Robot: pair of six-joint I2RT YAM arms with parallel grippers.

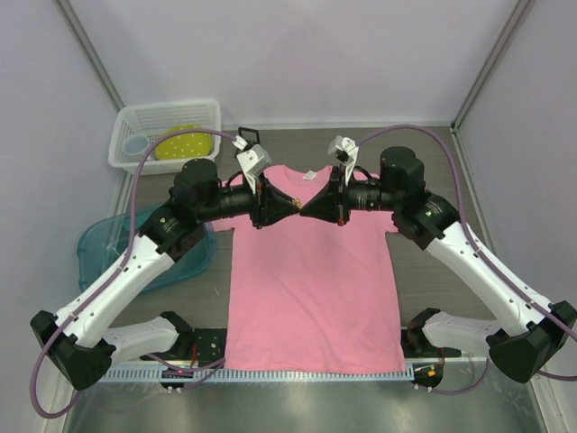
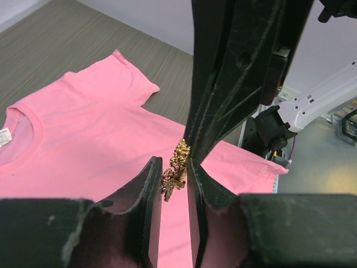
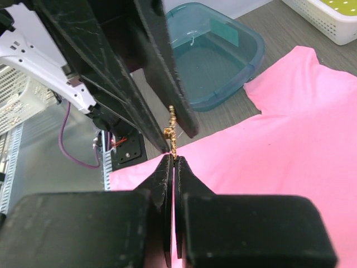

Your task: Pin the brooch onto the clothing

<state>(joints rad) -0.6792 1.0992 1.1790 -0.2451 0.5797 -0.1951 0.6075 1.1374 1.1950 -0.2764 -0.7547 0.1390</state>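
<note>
My right gripper [image 3: 174, 161] is pinched tight on one edge of the brooch [image 3: 171, 129]. The brooch stands on edge, its long axis running straight out from those tips. My left gripper [image 2: 174, 167] meets it nose to nose, jaws narrow with the brooch in the gap; whether they press it I cannot tell. Both hang over the upper chest of the pink T-shirt [image 1: 311, 289]. The brooch's back is hidden, and from above only a bit of it shows between my tips.

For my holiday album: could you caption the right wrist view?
Right jaws pinching a tiny gold brooch above the pink T-shirt.
</note>
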